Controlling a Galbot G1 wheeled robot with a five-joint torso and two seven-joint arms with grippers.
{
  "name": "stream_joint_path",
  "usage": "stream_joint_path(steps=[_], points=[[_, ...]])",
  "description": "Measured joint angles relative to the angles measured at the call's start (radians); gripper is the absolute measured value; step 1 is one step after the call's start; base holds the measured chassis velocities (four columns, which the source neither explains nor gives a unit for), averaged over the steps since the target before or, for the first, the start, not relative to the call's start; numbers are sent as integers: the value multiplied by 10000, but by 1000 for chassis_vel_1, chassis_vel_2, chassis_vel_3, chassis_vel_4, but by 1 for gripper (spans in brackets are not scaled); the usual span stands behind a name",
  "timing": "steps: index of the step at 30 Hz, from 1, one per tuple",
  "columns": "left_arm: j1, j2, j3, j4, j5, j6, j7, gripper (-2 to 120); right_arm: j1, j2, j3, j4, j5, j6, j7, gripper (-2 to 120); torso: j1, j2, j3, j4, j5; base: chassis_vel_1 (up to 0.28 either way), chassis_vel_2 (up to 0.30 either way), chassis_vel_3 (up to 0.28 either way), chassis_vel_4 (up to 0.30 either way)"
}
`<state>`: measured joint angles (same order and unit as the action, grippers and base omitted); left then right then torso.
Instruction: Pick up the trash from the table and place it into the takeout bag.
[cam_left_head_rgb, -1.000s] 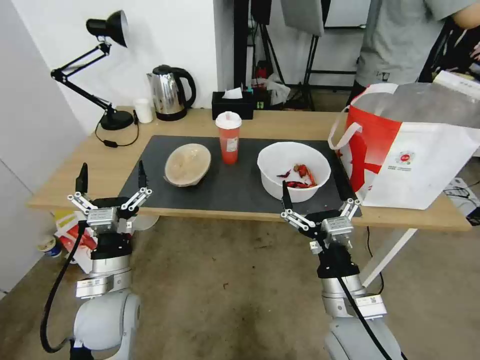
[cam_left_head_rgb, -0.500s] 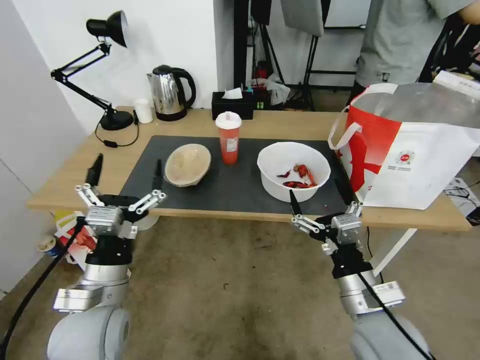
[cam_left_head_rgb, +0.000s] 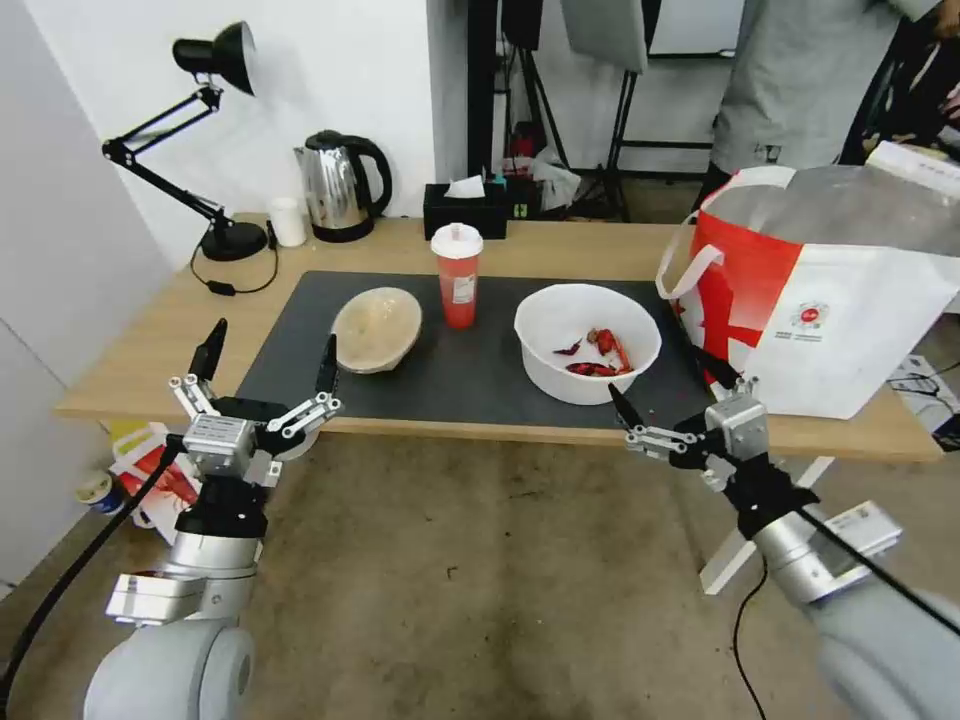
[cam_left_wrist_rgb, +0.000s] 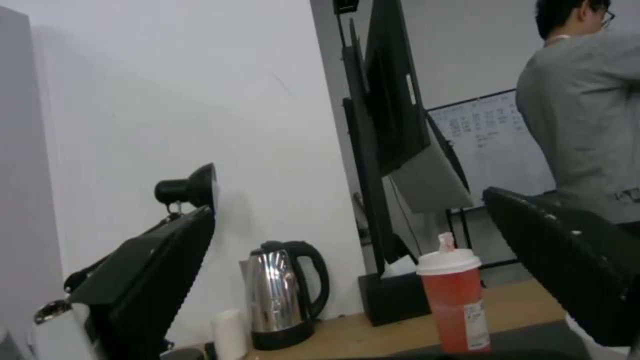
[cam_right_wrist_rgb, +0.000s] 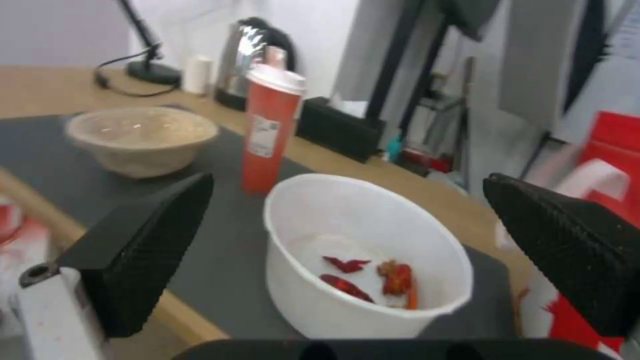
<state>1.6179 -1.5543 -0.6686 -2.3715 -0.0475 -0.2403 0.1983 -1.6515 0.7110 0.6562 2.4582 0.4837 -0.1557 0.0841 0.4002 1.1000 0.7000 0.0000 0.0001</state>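
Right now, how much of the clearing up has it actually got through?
Nothing looks done yet. The white bowl with red scraps, the red drink cup and the beige bowl all stand on the table's dark mat, and nothing is held. The right gripper hangs open at the near edge, beside the white bowl; the left gripper hangs open near the beige bowl. All three are left to go into the takeout bag.

Left end effector is raised at the robot's left with fingers spread wide and nothing between them, while right end effector is extended at the right, tilted sideways, fingers likewise apart and unloaded.
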Motion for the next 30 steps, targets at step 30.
stream_joint_path(steps=[30], points=[[391,-391,163,-186,442,-55,92,100,2563,-7493,392,-1702,4729,-1234,-1817,100,-1,0,1,-1,0,0,0,0,0]])
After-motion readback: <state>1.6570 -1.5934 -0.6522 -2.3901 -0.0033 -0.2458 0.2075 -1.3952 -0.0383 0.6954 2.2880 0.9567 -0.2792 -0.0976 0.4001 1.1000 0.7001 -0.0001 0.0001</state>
